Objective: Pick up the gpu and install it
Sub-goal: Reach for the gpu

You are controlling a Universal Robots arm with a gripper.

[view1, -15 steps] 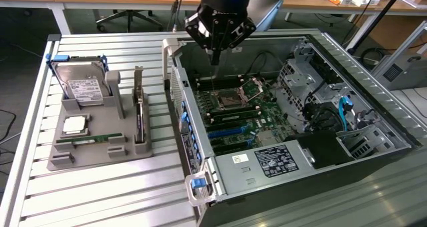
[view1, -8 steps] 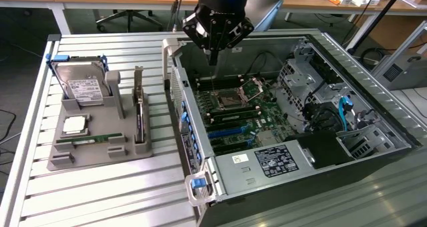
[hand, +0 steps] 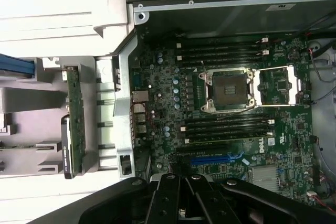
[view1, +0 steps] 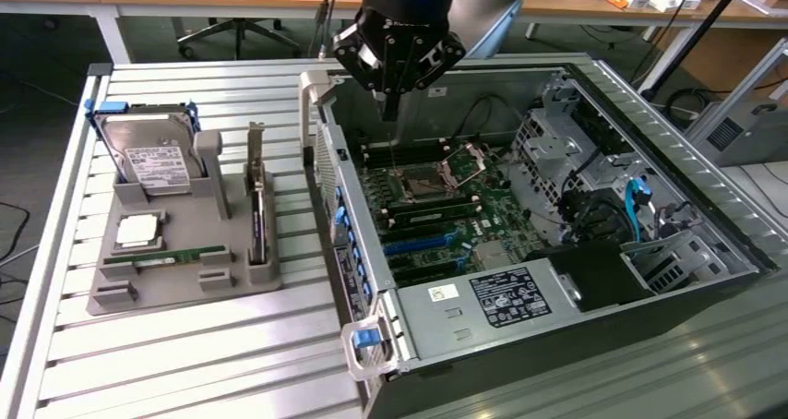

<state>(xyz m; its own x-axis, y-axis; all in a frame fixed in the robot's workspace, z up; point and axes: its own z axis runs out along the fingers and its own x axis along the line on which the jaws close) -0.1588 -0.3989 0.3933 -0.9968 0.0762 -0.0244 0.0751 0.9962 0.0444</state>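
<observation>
Hovering above the open case [view1: 330, 174], the gripper [view1: 390, 114] is clenched and empty. Its fingertips are pressed together over the motherboard [view1: 431, 207], toward its left side. The task appears to be at its first step, the approach to the pick. Nothing is grasped, nothing is installed, and the blue slot [view1: 416, 245] on the board is bare.

The gpu [view1: 256, 207] stands on its long edge in the grey holder [view1: 161, 290], along the holder's edge nearest the case. A silver bracket rises at its far end. The holder lies on the table [view1: 185, 364], just beside the case's outer wall. The gpu is therefore well apart from the gripper: outside the case, across that wall, lower than the fingertips and toward the exterior view's left.

By this reading, the pick calls for parted fingers, a pass over the wall, and a line-up along the card's thin upper edge so the pads meet its two flat faces. The drive [view1: 148, 156] stands near the holder's far corner and the memory stick [view1: 166, 255] lies in its middle, so there is room beside the card.
</observation>
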